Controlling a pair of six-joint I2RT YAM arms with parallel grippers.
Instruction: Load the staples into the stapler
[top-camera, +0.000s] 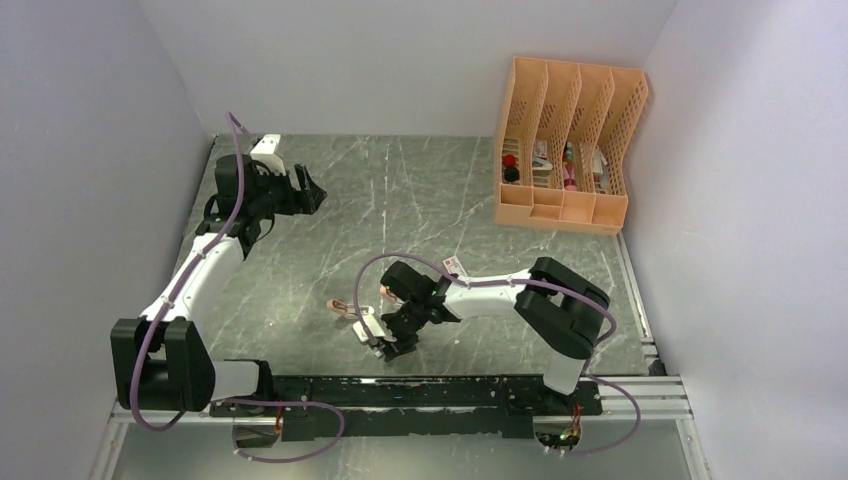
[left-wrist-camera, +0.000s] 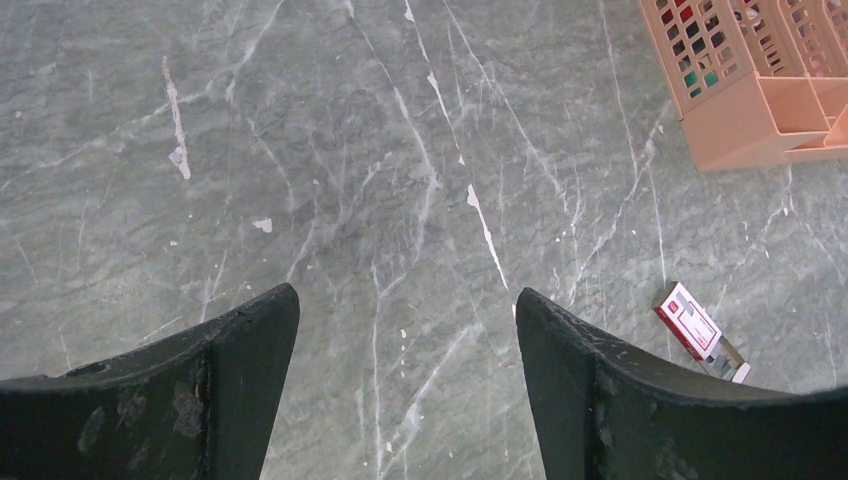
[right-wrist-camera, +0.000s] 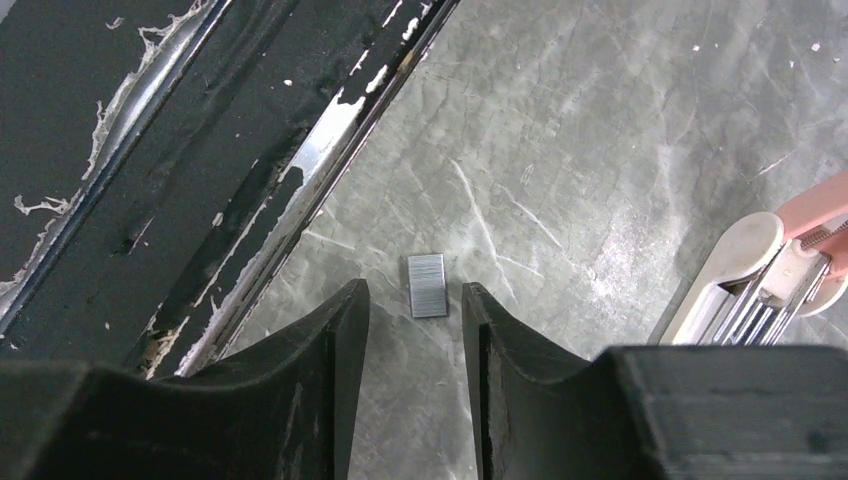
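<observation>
A short silvery strip of staples (right-wrist-camera: 427, 285) lies flat on the grey marble table, just beyond my right fingertips. My right gripper (right-wrist-camera: 413, 293) hovers over it, jaws apart and nothing between them. In the top view this gripper (top-camera: 388, 345) points down near the front rail. The salmon-pink and white stapler (right-wrist-camera: 752, 290) lies opened up to its right, its metal channel showing, and appears in the top view as the stapler (top-camera: 355, 312). The red-and-white staple box (left-wrist-camera: 697, 328) lies further back on the table (top-camera: 455, 266). My left gripper (top-camera: 308, 190) hangs open at the far left, holding nothing (left-wrist-camera: 407, 305).
A salmon-pink mesh desk organizer (top-camera: 565, 150) with small items stands at the back right, its corner in the left wrist view (left-wrist-camera: 760, 90). The black base rail (right-wrist-camera: 150, 150) runs close along the left of my right gripper. White walls close in the table on three sides.
</observation>
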